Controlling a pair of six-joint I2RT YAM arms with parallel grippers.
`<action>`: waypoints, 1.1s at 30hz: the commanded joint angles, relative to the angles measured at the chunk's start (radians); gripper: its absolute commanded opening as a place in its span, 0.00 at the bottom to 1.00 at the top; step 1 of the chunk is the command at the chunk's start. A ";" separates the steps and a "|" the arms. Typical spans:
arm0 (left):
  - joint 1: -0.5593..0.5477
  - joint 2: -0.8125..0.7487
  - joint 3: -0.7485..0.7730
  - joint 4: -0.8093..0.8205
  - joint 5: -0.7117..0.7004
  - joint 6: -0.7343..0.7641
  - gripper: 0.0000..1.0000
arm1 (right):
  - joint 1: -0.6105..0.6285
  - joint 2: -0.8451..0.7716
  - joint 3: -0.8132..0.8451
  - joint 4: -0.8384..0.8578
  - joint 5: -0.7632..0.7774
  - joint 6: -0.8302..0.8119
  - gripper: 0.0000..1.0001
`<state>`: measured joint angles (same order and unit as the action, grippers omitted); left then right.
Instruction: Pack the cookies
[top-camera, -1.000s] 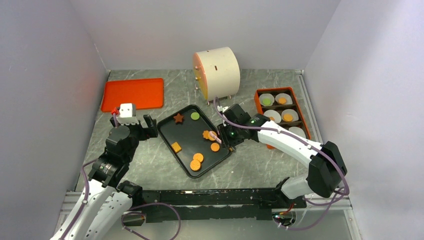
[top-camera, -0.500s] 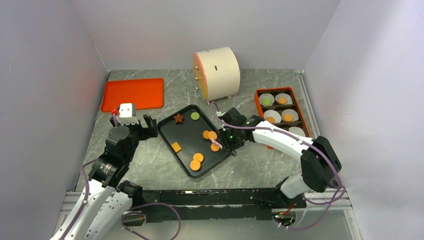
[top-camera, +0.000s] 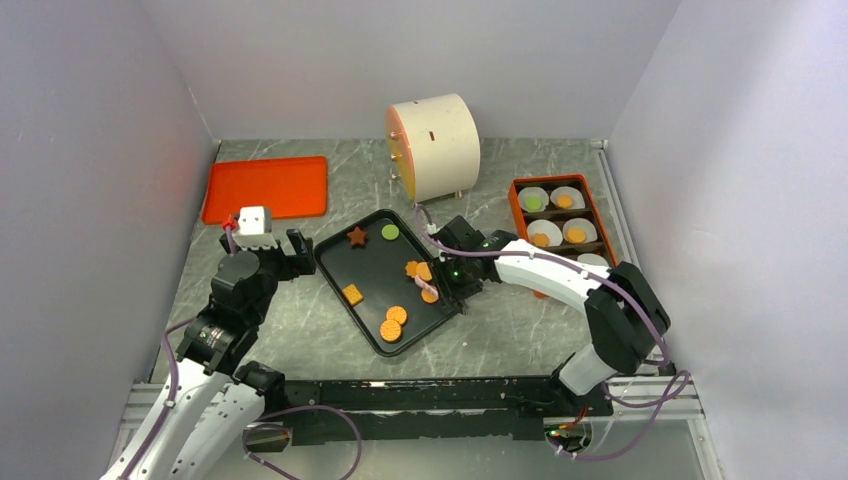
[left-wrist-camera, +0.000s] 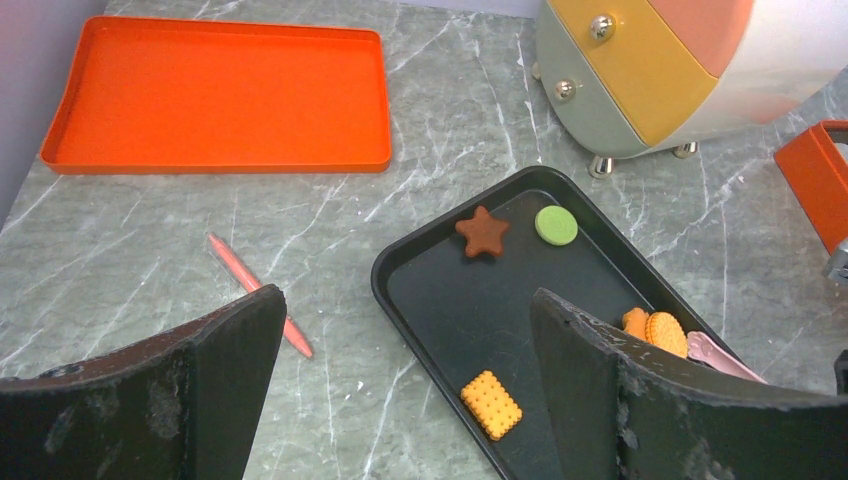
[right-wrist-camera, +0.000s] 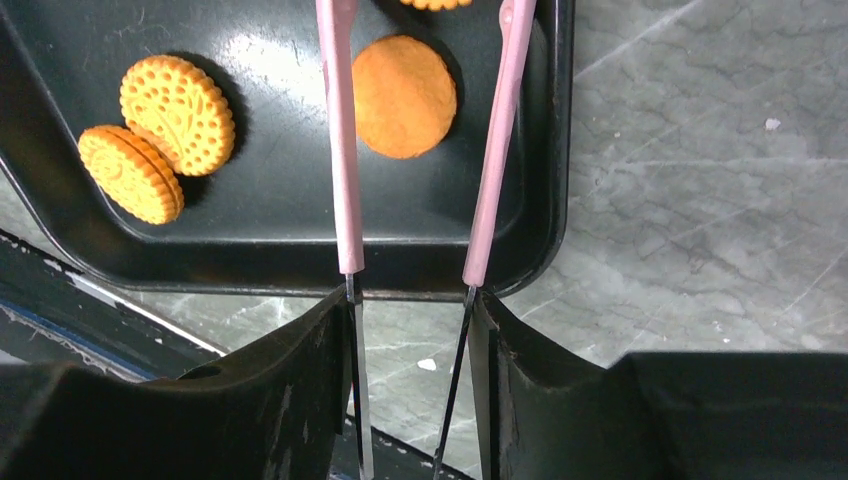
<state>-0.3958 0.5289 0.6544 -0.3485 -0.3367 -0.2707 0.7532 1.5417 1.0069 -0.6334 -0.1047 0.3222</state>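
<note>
1. The right gripper (right-wrist-camera: 410, 300) is closed part-way on a pair of pink tongs (right-wrist-camera: 340, 150). The tongs' two arms stand apart, one on each side of a round orange cookie (right-wrist-camera: 404, 97), and are not pinching it.
2. That cookie lies flat inside the black tray (right-wrist-camera: 545, 150), close to its right rim. Other cookies (top-camera: 390, 322) are spread across the tray, and some already sit in paper cups in the orange box (top-camera: 515, 195) to the right of the tray.
3. The left gripper (left-wrist-camera: 400, 350) hangs wide open and empty, left of the tray.
4. Risk: the cookie is thin and flat, so the tongs may ride over it or skid it against the tray's rim.
5. Risk: a weak squeeze could drop it between tray and box, and a hard one could snap it.
</note>
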 joint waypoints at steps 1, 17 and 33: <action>0.005 -0.004 0.008 0.035 0.015 0.025 0.96 | 0.001 0.032 0.065 0.051 0.041 0.001 0.46; 0.005 -0.008 0.007 0.037 0.018 0.025 0.96 | 0.000 0.047 0.137 0.031 0.031 -0.034 0.36; 0.005 -0.010 0.007 0.037 0.014 0.024 0.96 | 0.005 -0.066 0.162 -0.056 0.000 -0.049 0.19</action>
<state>-0.3958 0.5255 0.6544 -0.3481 -0.3359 -0.2703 0.7551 1.5314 1.1191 -0.6594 -0.1101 0.2871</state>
